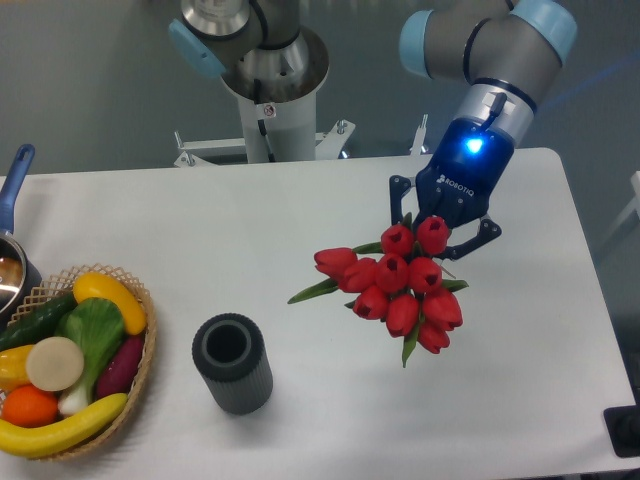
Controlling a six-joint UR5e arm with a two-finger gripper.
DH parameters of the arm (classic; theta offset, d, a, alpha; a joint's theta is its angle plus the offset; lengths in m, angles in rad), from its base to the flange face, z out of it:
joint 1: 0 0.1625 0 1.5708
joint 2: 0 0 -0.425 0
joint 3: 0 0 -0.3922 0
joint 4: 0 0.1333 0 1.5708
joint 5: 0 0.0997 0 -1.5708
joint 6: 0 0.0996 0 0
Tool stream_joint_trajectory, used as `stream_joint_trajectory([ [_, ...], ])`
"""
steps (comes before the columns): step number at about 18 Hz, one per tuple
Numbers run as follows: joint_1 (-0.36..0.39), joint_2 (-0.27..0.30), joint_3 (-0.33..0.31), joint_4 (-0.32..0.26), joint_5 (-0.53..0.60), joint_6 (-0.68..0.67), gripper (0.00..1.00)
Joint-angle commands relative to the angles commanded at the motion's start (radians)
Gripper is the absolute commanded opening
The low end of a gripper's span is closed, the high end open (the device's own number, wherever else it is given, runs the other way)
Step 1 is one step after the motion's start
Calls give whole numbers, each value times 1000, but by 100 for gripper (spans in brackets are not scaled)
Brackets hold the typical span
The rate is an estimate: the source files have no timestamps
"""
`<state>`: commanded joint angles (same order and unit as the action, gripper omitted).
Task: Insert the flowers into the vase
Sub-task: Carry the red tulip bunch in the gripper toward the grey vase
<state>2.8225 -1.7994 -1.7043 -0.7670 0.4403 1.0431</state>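
The flowers (398, 285), a bunch of glossy red tulip buds with green leaves, hang right of the table's centre with the buds facing the camera and the stems hidden behind them. My gripper (442, 226) comes down from the upper right, its blue body lit. It is shut on the flowers at the bunch's upper end, and the buds cover its fingertips. The vase (232, 363), a dark grey ribbed cylinder with its round mouth up, stands upright near the front edge, well to the lower left of the bunch and apart from it.
A wicker basket (142, 352) of toy vegetables sits at the front left corner. Behind it at the left edge is a metal pot (10, 272) with a blue handle (16, 172). The arm's base post (268, 90) stands at the back.
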Motion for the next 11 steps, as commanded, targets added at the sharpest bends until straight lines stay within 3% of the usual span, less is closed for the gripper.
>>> stream_joint_trajectory([
  [11, -14, -9, -8, 2, 0, 84, 27],
])
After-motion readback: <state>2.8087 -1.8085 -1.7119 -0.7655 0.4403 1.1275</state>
